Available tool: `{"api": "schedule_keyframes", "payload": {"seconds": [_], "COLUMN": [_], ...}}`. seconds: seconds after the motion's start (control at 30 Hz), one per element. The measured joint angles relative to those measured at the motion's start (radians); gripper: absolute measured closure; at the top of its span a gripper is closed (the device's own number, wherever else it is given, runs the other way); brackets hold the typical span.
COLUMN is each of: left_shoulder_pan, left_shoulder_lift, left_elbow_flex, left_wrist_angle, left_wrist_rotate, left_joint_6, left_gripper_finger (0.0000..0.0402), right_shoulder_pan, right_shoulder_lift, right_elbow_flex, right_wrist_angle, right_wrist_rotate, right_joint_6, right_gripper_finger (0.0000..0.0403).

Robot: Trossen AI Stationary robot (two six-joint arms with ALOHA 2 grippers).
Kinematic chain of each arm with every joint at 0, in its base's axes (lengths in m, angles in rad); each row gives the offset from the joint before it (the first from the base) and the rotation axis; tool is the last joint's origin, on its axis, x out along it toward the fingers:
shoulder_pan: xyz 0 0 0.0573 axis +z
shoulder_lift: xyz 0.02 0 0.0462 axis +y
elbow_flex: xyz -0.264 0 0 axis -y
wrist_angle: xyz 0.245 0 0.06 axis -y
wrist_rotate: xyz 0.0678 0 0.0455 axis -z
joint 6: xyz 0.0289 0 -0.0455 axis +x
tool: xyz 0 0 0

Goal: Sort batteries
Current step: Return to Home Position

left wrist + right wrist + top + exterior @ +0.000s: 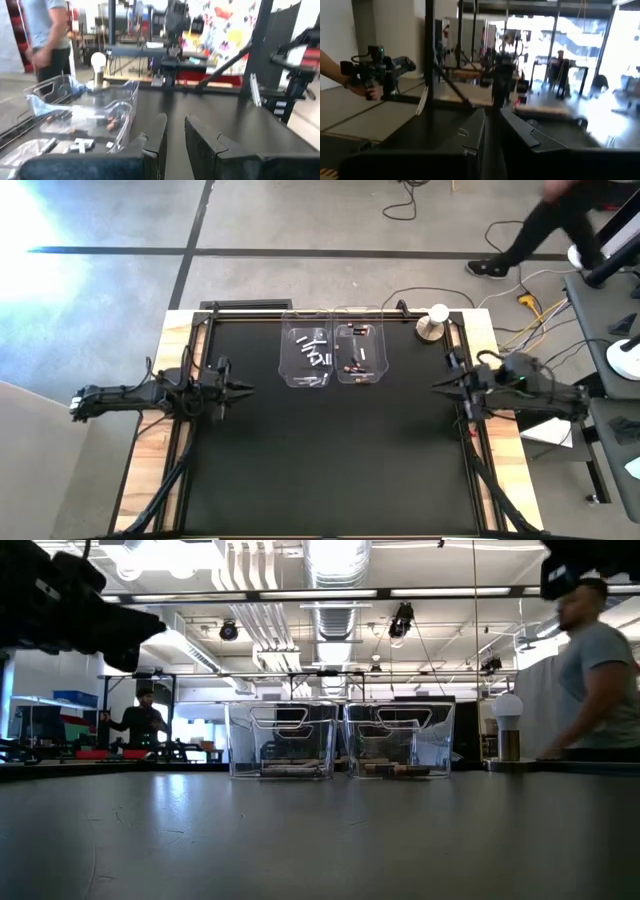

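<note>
Two clear bins stand side by side at the table's far middle. The left bin point(307, 356) holds several silvery-white batteries point(315, 350); the right bin point(360, 356) holds a few dark batteries point(356, 364). All lie on the bin floors, as the left wrist view also shows for the silvery batteries point(80, 145) and the dark batteries point(60, 118). My left gripper point(246, 390) hovers by the table's left edge, pointing level toward the right, partly open and holding nothing. My right gripper point(438, 387) hovers by the right edge, pointing toward the left, partly open and holding nothing.
A round knob object with a white ball point(434, 322) stands at the far right corner, right of the bins. A person point(596, 670) stands beyond the table's right side, and a hand holding a device point(372, 72) shows off the table. The dark mat point(330, 460) lies bare between the arms.
</note>
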State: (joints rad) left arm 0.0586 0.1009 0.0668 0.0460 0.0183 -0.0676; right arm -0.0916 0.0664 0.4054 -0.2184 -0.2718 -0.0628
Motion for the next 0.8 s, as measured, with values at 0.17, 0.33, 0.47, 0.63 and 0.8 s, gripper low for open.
{"api": "schedule_keyframes", "payload": {"seconds": [0.17, 0.33, 0.47, 0.63, 0.8], "left_shoulder_pan": [0.000, 0.000, 0.000, 0.000, 0.000], "left_shoulder_lift": [-0.068, -0.097, -0.101, -0.101, -0.101], "left_elbow_flex": [-0.049, -0.049, -0.049, -0.049, -0.049], "left_wrist_angle": [-0.043, -0.029, -0.025, -0.021, -0.019], "left_wrist_rotate": [0.000, 0.028, 0.094, 0.130, 0.131], "left_joint_6": [-0.038, -0.054, -0.064, -0.076, -0.073], "left_gripper_finger": [0.0353, 0.0353, 0.0353, 0.0353, 0.0353], "right_shoulder_pan": [0.001, 0.002, 0.014, 0.060, 0.125], "right_shoulder_lift": [-0.065, -0.057, -0.059, -0.047, -0.046], "right_elbow_flex": [-0.158, -0.286, -0.368, -0.392, -0.392], "right_wrist_angle": [0.061, 0.223, 0.375, 0.449, 0.448], "right_wrist_rotate": [0.001, 0.001, 0.001, 0.015, 0.081], "right_joint_6": [0.055, 0.078, 0.094, 0.123, 0.123], "right_gripper_finger": [0.0364, 0.0365, 0.0365, 0.0365, 0.0365]}}
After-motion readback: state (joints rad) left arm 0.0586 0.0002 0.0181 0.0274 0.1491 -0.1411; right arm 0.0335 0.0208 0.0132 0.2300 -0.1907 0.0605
